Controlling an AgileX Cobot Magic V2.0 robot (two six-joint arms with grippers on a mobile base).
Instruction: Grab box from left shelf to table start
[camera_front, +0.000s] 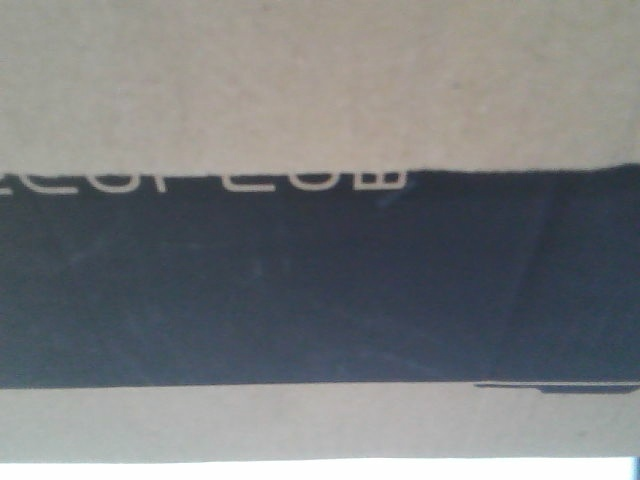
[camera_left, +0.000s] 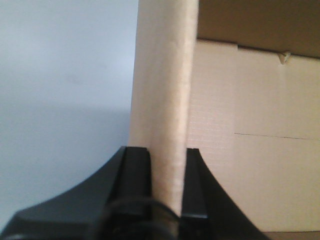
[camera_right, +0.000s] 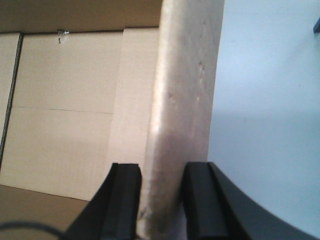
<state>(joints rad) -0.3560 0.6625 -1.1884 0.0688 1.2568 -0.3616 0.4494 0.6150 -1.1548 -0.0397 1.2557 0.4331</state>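
- Brown corrugated cardboard filled the front view: the box (camera_front: 320, 80) sat close against the lens. Its black panel (camera_front: 300, 290) crossed the middle, with white lettering (camera_front: 200, 182) cut off along the panel's upper edge. A thin white strip showed under the box.
- In the left wrist view, the left claw (camera_left: 167, 155) was clamped on an upright wall of the box, one black finger on each face. The pale surface (camera_left: 65, 100) lay outside that wall.
- In the right wrist view, the right claw (camera_right: 162, 170) gripped a box wall the same way, with the box's inside on one side and the surface on the other. Whether the box rested on the surface could not be told.
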